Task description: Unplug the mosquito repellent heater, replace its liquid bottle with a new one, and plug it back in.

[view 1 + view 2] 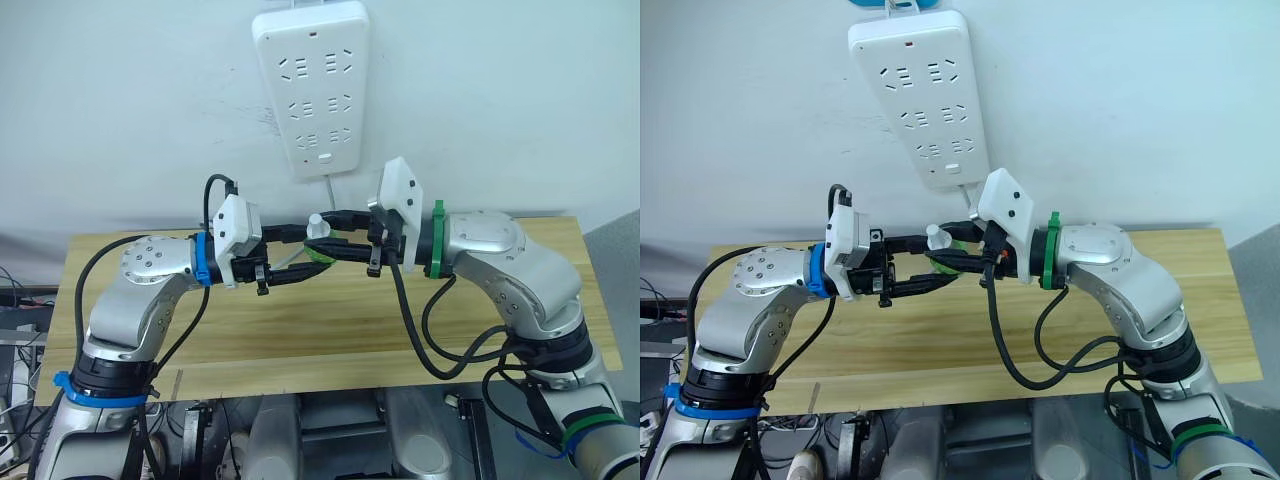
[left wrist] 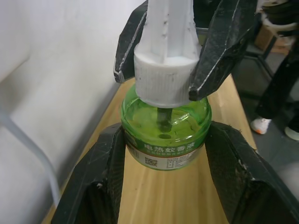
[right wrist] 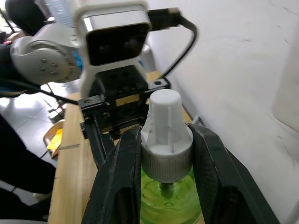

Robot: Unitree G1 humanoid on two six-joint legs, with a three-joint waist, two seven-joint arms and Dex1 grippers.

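The new one, a small green bottle [image 2: 163,119] with a whitish screw cap [image 2: 164,79], hangs above the wooden table [image 1: 330,330], held from both sides. My left gripper [image 2: 166,135] is shut on the bottle's green body. My right gripper [image 3: 165,137] comes from the opposite side and is shut on the cap [image 3: 166,130]. In the head views the two grippers meet at the bottle [image 1: 320,250], just below the power strip. The mosquito repellent heater and its liquid bottle are out of view.
A long white power strip [image 1: 312,85] hangs on the white wall behind the table, its cable [image 1: 330,188] running down behind the grippers. A person's leg and shoe [image 2: 261,123] show beyond the table's end.
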